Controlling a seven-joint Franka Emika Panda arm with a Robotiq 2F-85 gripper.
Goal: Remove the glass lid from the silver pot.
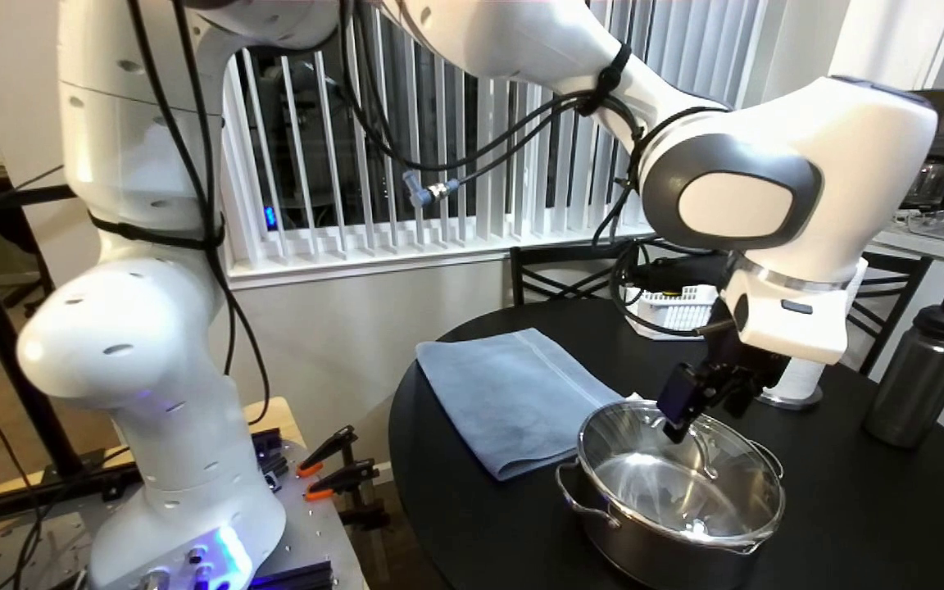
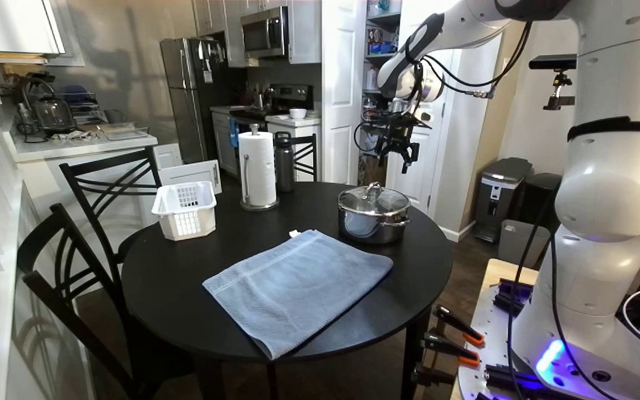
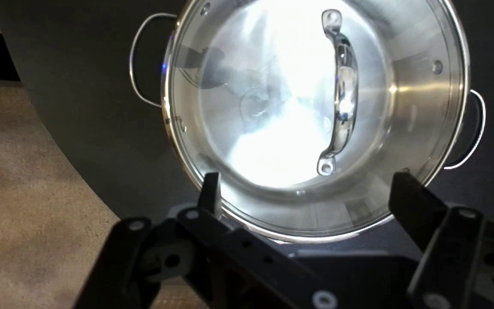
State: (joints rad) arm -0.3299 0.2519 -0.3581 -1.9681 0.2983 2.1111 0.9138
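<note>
The gripper (image 3: 305, 183) could come down a bit wrong, because the handle (image 3: 346, 94) of the glass lid (image 2: 374, 205) is closer to one finger than the other in the wrist view. Then a finger might bump the handle or knock the glass, and push the lid crooked on the silver pot (image 2: 373, 228). The handle looks shiny, so it might slip. Pinched near one end, the lid could tip and fall. The lid sits on top of the pot, below the gripper and not touching it. The gripper's fingers are spread wide, holding nothing.
</note>
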